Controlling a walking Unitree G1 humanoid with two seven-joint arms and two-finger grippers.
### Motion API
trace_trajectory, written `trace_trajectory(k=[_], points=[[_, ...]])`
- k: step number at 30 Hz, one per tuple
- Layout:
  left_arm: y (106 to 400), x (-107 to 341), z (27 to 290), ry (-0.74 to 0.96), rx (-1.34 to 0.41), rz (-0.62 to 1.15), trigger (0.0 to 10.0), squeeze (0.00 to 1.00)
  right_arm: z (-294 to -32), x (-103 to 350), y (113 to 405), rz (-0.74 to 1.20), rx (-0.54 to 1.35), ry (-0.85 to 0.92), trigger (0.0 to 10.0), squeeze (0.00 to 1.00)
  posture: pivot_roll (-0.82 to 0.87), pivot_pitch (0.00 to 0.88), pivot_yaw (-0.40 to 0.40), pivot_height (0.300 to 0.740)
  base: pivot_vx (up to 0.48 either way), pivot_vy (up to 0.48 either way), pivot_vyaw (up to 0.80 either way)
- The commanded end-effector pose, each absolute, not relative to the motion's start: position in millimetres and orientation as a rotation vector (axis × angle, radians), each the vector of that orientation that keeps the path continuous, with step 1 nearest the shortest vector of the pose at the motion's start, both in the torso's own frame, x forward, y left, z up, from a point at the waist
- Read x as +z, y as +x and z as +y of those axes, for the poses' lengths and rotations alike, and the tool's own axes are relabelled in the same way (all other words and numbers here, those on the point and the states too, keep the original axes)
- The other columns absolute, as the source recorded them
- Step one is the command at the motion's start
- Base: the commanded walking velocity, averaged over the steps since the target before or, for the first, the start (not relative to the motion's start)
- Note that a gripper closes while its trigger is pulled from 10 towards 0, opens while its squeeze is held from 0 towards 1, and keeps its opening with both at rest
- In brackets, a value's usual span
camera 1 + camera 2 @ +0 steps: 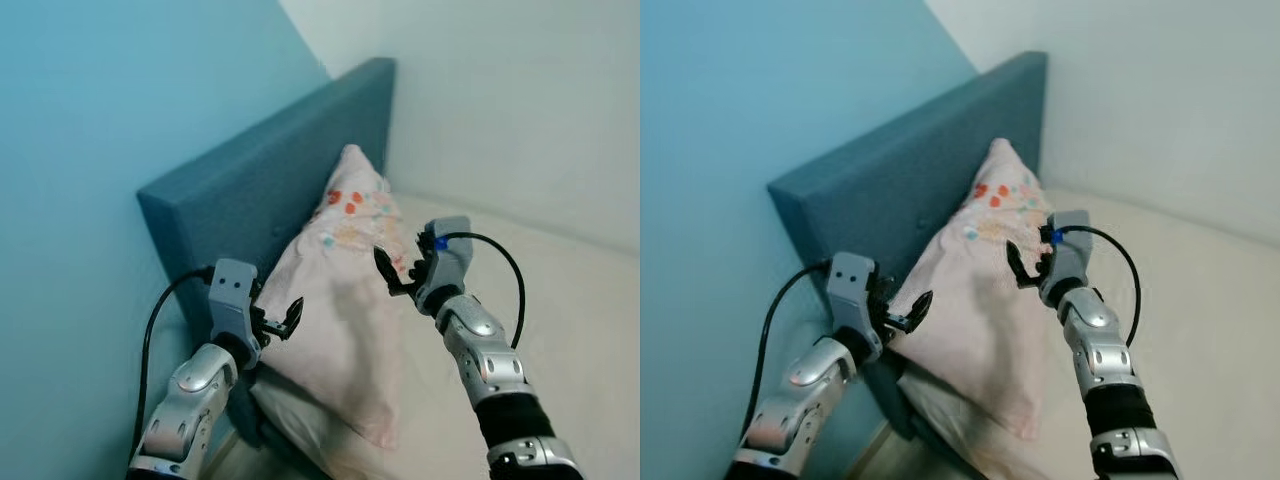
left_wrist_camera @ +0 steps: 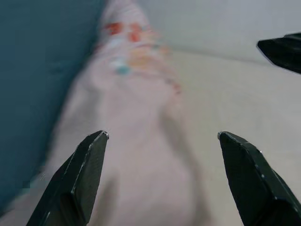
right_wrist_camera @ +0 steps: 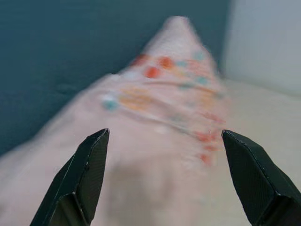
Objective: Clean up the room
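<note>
Both silver arms are rising from the lower edge of the head views, and each one is ending in a gripper with its fingers spread apart and holding nothing. Left gripper is hovering at the lower left side of the pink pillow, close to its edge, and I cannot tell if it is touching the fabric. Right gripper is standing at the right side of the pillow, near the printed part with orange and blue spots.

I judge that the step in hand is arranging the pillow on the bed. The next move is probably calling for both grippers to close on the soft cover at its two sides.

Behind it, the pillow is leaning on the dark blue padded headboard, in the centre of the frame. It is resting on a cream mattress at the right. A blue wall is filling the upper left, and a white wall the upper right.
</note>
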State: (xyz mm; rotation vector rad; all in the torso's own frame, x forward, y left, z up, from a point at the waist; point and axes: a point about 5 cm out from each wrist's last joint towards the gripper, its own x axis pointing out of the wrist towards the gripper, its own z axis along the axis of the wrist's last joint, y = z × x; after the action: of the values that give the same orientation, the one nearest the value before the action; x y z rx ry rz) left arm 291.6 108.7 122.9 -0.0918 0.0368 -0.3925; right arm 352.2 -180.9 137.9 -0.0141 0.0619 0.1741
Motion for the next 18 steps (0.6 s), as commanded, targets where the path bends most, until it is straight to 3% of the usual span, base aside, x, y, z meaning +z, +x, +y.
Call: trace_trajectory(k=[1,6,10,18], points=[[295,124,114,-0.084,-0.38,0.037,10.0,0.0,-180,133,352,0.089,0.162,-0.006,10.0,0.0,-0.11,0.0,-0.017,0.74,0.0,0.0,0.0],[296,125,116,-0.088,-0.38,0.031,10.0,0.0,-179,133,352,0.09,0.163,-0.002,10.0,0.0,-0.11,0.0,-0.019,0.74,0.0,0.0,0.0],[296,125,117,-0.088,-0.378,0.026,10.0,0.0,-179,133,353,0.091,0.16,-0.004,10.0,0.0,-0.11,0.0,-0.021,0.74,0.0,-0.48,0.0],[302,122,127,-0.082,-0.302,0.025,10.0,0.0,-176,128,355,0.136,0.154,0.004,10.0,0.0,-0.11,0.0,-0.028,0.74,0.0,0.0,0.0]])
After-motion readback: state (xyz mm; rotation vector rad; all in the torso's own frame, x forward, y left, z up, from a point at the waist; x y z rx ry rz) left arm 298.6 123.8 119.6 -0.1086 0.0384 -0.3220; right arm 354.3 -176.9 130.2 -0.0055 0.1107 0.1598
